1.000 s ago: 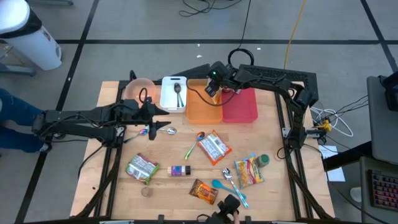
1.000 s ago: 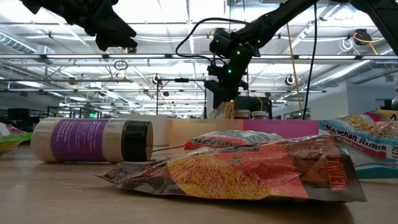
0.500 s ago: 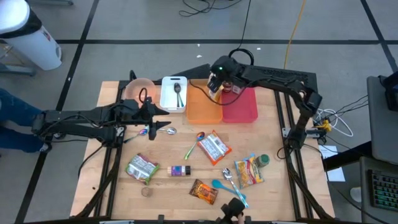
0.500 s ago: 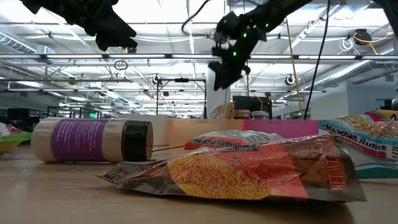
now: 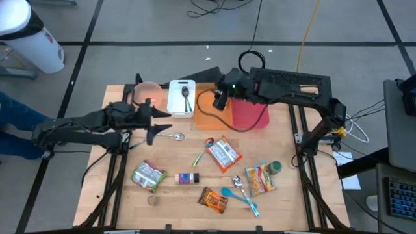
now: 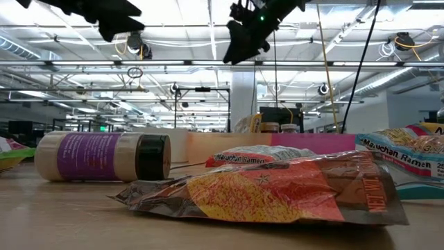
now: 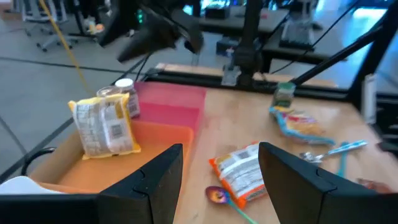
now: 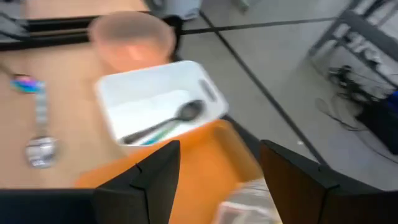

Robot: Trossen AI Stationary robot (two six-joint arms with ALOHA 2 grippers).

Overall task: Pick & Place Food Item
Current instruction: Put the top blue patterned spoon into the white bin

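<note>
"maruchan ramen" stands on the noodle packet (image 6: 409, 158) at right; the middle packet's (image 6: 257, 156) print looks alike.

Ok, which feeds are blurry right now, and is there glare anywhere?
Right wrist view: smeared, the white bin and spoon soft. Left wrist view: mildly soft, food packet still readable. Low view: bright ceiling lights leave the arms as silhouettes. High view: sharp, evenly lit.

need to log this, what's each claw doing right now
left claw: open, holding nothing
right claw: open, holding nothing
</note>
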